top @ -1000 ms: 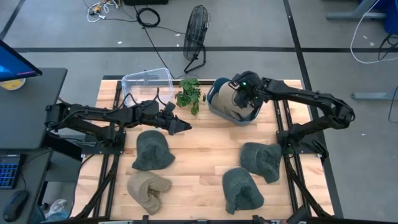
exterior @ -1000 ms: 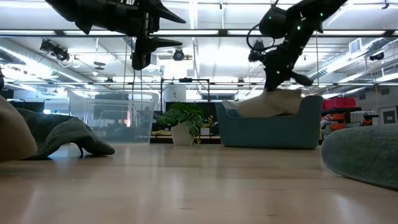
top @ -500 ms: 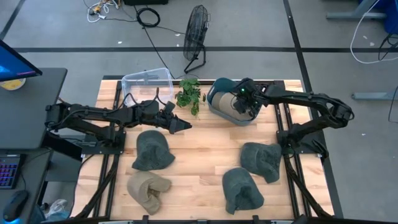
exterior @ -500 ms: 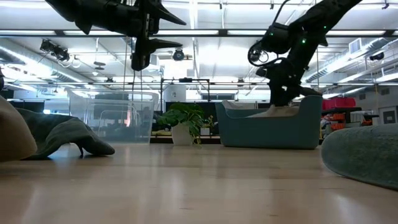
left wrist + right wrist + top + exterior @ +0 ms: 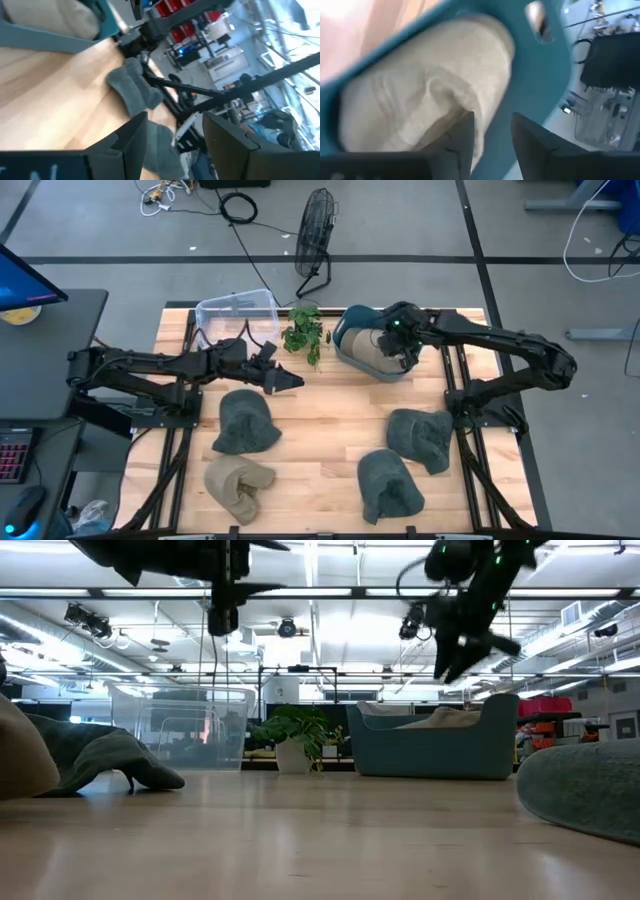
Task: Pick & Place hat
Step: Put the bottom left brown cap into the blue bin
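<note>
A beige hat (image 5: 372, 352) lies inside the blue-grey bin (image 5: 345, 330) at the table's far side; in the low view the beige hat (image 5: 440, 718) shows over the bin's rim (image 5: 430, 745). My right gripper (image 5: 470, 652) hangs open just above it, touching nothing; in the right wrist view the hat lies mostly left of the gap between its fingers (image 5: 492, 142). My left gripper (image 5: 290, 381) waits open above the table's middle left. On the table lie three grey-green hats (image 5: 245, 421) (image 5: 420, 438) (image 5: 390, 485) and a second beige hat (image 5: 238, 485).
A clear plastic bin (image 5: 235, 315) stands at the far left and a small potted plant (image 5: 303, 330) between the two bins. A fan (image 5: 316, 225) stands on the floor beyond the table. Bare wood (image 5: 320, 430) shows between the hats.
My right gripper has lowered the beige hat into the blue-grey bin, opened and let it go, then risen clear. The hat now lies in the bin. My left gripper has gone up a little.
</note>
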`<state>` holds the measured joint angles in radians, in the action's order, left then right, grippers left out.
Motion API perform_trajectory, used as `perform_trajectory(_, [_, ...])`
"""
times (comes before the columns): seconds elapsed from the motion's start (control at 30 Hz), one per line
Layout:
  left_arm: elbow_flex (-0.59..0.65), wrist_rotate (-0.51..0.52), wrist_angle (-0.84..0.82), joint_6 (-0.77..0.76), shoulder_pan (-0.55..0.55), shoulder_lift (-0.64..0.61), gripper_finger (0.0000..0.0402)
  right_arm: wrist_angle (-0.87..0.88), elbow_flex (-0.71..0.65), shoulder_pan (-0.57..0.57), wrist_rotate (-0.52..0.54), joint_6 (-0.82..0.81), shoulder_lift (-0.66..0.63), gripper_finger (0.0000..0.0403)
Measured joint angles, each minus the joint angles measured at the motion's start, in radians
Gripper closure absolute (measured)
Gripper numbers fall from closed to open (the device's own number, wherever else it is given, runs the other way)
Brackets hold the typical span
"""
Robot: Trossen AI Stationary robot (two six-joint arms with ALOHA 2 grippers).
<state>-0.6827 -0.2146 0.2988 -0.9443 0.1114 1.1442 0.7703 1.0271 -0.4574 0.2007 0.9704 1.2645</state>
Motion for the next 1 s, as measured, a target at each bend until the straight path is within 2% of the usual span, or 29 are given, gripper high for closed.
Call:
perform_trajectory(0.1, [-0.001,0.0,0.003,0.025,-0.018,-0.034,0.0209,0.044,0.058,0.046,-0.044,-0.109,-0.04,0.0271])
perform_trajectory(0.27, [-0.025,0.0,-0.048,0.048,-0.067,-0.061,0.0211,0.009,0.119,0.129,-0.275,-0.382,-0.086,0.027])
perform_trajectory(0.4, [-0.173,0.001,-0.283,0.201,-0.128,-0.045,0.0227,-0.107,0.124,0.205,-0.4,-0.589,-0.101,0.027])
perform_trajectory(0.47, [-0.274,0.018,-0.454,0.323,-0.164,-0.028,0.0235,-0.171,0.124,0.245,-0.423,-0.646,-0.102,0.027])
perform_trajectory(0.57, [-0.43,0.083,-0.705,0.383,-0.218,0.0,0.0244,-0.226,0.124,0.301,-0.427,-0.677,-0.101,0.027])
perform_trajectory(0.67, [-0.555,0.158,-0.967,0.341,-0.288,0.029,0.0245,-0.246,0.125,0.347,-0.413,-0.677,-0.096,0.027])
perform_trajectory(0.77, [-0.608,0.193,-1.152,0.24,-0.38,0.069,0.0241,-0.247,0.125,0.384,-0.369,-0.698,-0.087,0.027])
perform_trajectory(0.83, [-0.605,0.194,-1.231,0.133,-0.446,0.092,0.0235,-0.249,0.125,0.399,-0.349,-0.715,-0.08,0.027])
perform_trajectory(1.0, [-0.572,0.195,-1.302,-0.11,-0.603,0.182,0.0215,-0.275,0.124,0.426,-0.34,-0.753,-0.056,0.027])
